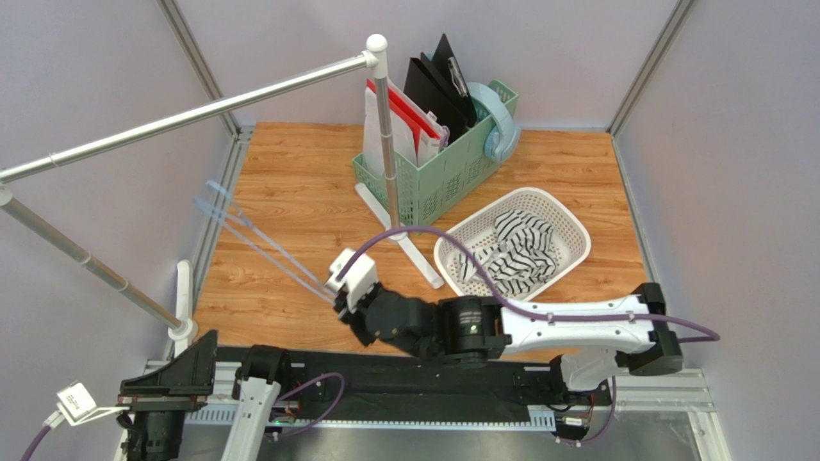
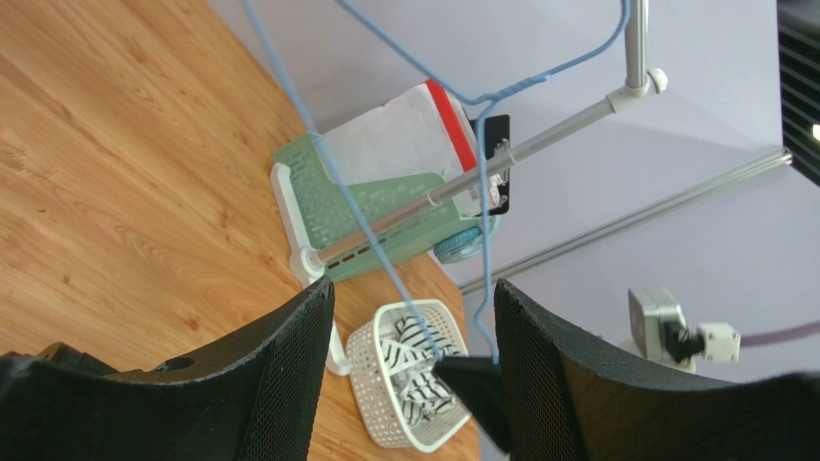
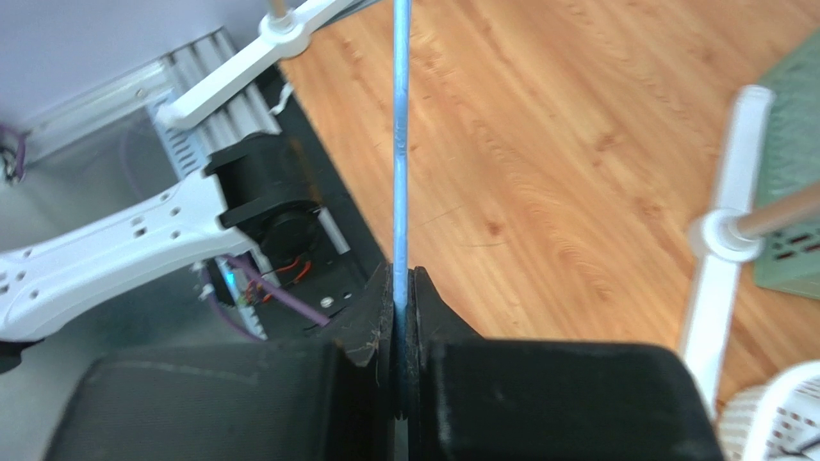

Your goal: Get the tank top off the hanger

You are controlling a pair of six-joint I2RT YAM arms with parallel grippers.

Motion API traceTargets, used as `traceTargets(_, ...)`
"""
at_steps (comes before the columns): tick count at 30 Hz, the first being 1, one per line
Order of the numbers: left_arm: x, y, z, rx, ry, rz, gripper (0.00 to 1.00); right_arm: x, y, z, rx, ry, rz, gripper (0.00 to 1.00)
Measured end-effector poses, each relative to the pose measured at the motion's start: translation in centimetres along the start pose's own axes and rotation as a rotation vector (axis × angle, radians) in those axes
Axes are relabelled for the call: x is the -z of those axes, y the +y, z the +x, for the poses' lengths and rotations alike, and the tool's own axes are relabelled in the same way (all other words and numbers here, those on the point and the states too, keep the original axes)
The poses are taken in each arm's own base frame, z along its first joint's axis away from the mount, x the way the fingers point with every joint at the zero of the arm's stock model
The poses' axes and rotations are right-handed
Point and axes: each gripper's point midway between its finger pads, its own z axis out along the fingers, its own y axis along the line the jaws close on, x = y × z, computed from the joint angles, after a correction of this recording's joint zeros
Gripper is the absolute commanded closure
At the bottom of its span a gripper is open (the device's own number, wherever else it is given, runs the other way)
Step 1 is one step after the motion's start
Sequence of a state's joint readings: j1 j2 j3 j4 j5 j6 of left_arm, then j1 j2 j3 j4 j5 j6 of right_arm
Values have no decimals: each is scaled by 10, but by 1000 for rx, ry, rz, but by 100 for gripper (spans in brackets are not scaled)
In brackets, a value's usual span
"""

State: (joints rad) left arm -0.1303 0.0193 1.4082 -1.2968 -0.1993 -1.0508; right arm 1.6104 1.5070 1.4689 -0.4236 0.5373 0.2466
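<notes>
The black-and-white striped tank top (image 1: 520, 248) lies crumpled in a white basket (image 1: 573, 223), off the hanger. It also shows in the left wrist view (image 2: 409, 370). The light-blue hanger (image 1: 260, 245) is bare and slants up and to the left over the table. My right gripper (image 1: 337, 300) is shut on its lower end. The right wrist view shows the jaws (image 3: 402, 279) pinching the blue wire (image 3: 400, 144). My left gripper (image 1: 197, 351) is raised at the near left, open and empty. In its wrist view (image 2: 414, 285) the hanger wire (image 2: 366, 226) runs above the open jaws, not touching them.
A green crate (image 1: 438, 163) with folders stands at the back. A silver rail (image 1: 192, 115) crosses the upper left on a post (image 1: 385, 125), with a white foot (image 1: 409, 245) next to the white basket. A second post (image 1: 87, 264) slants along the left wall.
</notes>
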Motion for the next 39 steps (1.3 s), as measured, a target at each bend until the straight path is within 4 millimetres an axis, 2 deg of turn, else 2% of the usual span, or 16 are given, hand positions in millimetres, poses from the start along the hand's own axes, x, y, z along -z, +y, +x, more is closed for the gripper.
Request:
traceTargets(2, 1, -3, 1, -13, 7, 16, 33, 8, -22, -13, -30, -28, 29, 100)
traceTargets(6, 2, -10, 6, -46, 40, 57, 33, 33, -74, -55, -115, -132, 99, 100)
traceTargets(9, 1, -18, 13, -70, 86, 96, 33, 47, -102, -74, -155, -184, 139, 100)
traceTargets(12, -6, -28, 25, -95, 159, 129, 34, 49, -119, -85, -179, -207, 159, 100)
traceTargets(18, -23, -42, 51, -127, 317, 173, 34, 38, -132, -89, -219, -199, 149, 100)
traceTargets(27, -25, -54, 73, -139, 446, 259, 34, 29, -133, -82, -275, -165, 127, 100)
traceTargets(35, -28, -58, 84, -135, 507, 290, 34, 27, -146, -79, -335, -155, 146, 100)
traceTargets(39, -29, -61, 88, -139, 535, 312, 34, 23, -150, -71, -348, -138, 157, 98)
